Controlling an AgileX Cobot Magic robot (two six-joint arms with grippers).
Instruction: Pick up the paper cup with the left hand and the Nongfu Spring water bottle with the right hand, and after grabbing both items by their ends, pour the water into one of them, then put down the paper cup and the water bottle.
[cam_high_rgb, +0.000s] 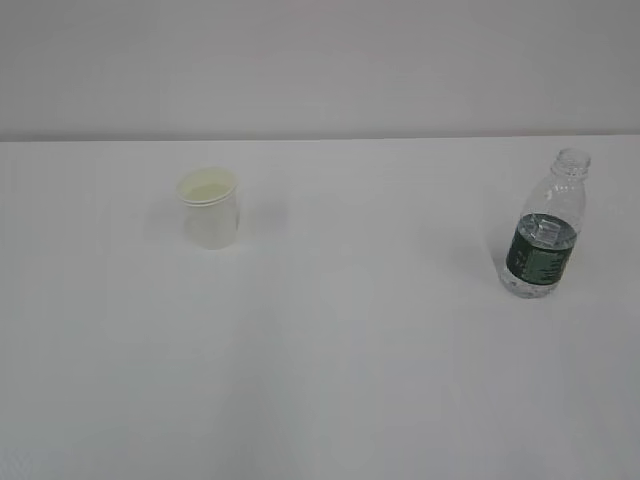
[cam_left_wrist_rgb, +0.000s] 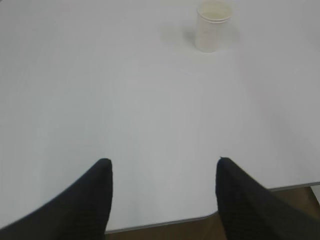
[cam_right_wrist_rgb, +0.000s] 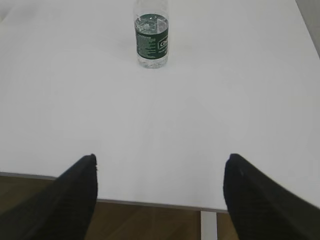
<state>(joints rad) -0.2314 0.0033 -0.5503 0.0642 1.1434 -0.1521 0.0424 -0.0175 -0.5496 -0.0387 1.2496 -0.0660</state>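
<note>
L hand (cam_left_wrist_rgb: 162, 162) jaws wide apart, nothing btwn them, over near table (cam_high_rgb: 330, 390) edge; cup (cam_left_wrist_rgb: 213, 25) stands upright well ahead, a bit right of the gap, inside looks pale, contents can't tell. R hand (cam_right_wrist_rgb: 160, 160) jaws wide too, empty; bottle (cam_right_wrist_rgb: 151, 35) upright well ahead, slightly left of gap centre, capless, water (cam_high_rgb: 545, 232) up to about the green label's top.

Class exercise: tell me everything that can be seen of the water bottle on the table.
The water bottle is small, of clear ribbed plastic, with a dark green label band bearing white print. Its threaded neck is open, with no cap. Water stands inside up to about the label's top. It stands upright on the white table, right of the paper cup and well apart from it. Nothing touches it except the table.
</note>
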